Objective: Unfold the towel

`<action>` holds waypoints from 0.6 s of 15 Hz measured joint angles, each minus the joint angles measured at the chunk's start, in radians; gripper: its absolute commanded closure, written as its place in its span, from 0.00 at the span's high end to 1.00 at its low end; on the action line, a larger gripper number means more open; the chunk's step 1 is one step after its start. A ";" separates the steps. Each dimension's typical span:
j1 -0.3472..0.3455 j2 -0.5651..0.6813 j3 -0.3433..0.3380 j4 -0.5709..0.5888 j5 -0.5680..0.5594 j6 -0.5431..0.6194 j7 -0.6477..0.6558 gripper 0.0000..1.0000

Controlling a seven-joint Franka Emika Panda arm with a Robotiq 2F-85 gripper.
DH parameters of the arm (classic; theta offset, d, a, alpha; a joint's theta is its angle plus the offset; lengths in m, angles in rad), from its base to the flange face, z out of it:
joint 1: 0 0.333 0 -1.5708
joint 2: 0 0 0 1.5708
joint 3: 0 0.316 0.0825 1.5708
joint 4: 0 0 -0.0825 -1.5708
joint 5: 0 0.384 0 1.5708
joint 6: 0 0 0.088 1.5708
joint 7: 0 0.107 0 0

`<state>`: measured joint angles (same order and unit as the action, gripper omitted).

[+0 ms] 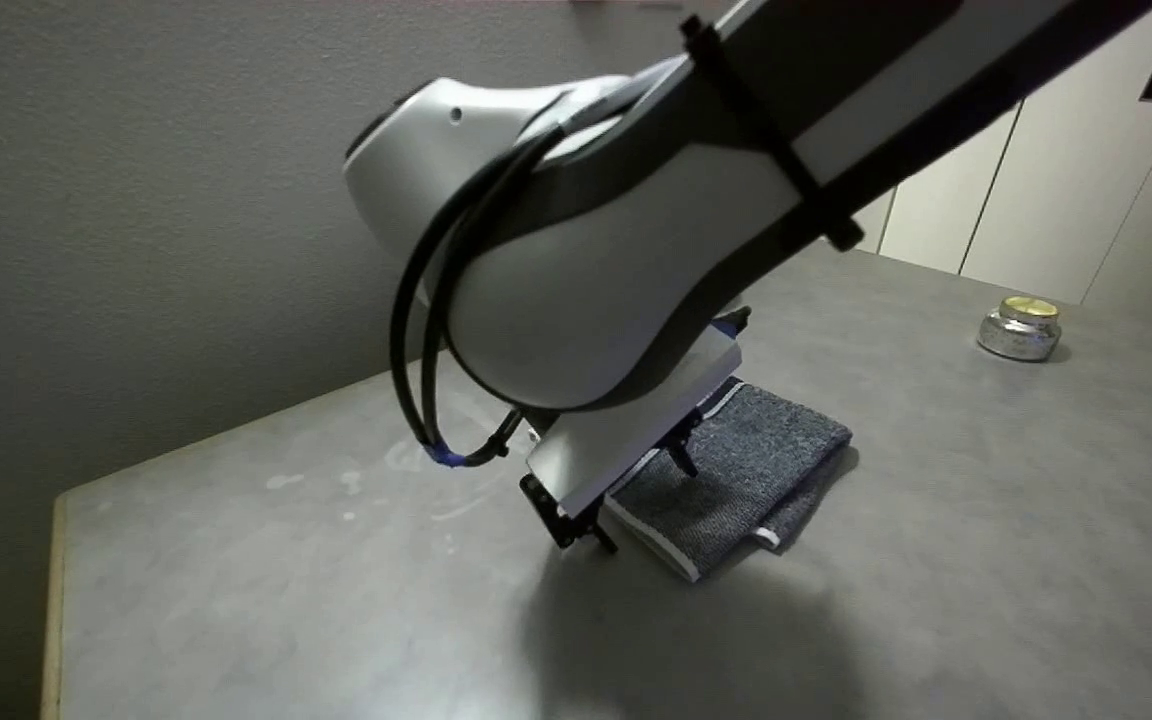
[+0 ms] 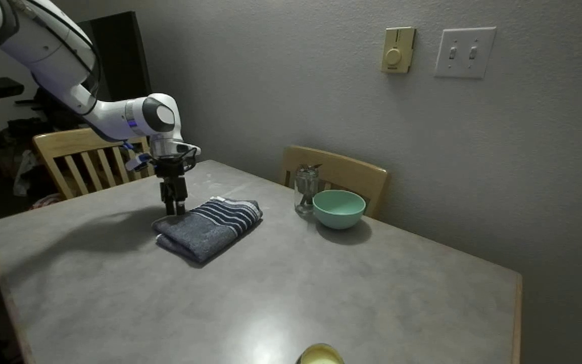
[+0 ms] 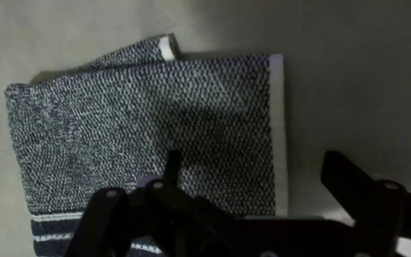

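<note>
The folded grey-blue towel lies on the table in both exterior views point(image 1: 761, 430) point(image 2: 200, 232), with its white-striped band facing up at one end. It fills much of the wrist view point(image 3: 120, 125), where a folded under-layer with a white tip sticks out past the upper edge. My gripper points down at the towel's white-hemmed edge point(image 1: 647, 507) point(image 2: 175, 211). In the wrist view the gripper point(image 3: 252, 157) is open and empty. One finger is over the towel, the other is beyond the white hem over the table. Whether a fingertip touches the cloth I cannot tell.
A silver jar with a yellow lid point(image 1: 1020, 330) stands on the table point(image 2: 397, 298). A green bowl point(image 2: 339, 210) and a glass jar with utensils point(image 2: 305, 189) stand near the wall side. Wooden chairs point(image 2: 341, 159) point(image 2: 76, 144) stand at the table edges. A wall runs behind.
</note>
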<state>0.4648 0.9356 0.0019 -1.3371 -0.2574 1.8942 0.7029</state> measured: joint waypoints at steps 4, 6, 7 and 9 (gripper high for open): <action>-0.040 0.000 0.043 0.000 0.059 -0.022 -0.159 1.00; -0.039 0.000 0.050 0.000 0.089 -0.076 -0.192 1.00; -0.037 0.000 0.051 0.000 0.094 -0.104 -0.194 1.00; -0.033 0.000 0.048 0.001 0.094 -0.157 -0.186 1.00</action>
<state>0.4321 0.9358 0.0494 -1.3362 -0.1636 1.7372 0.5168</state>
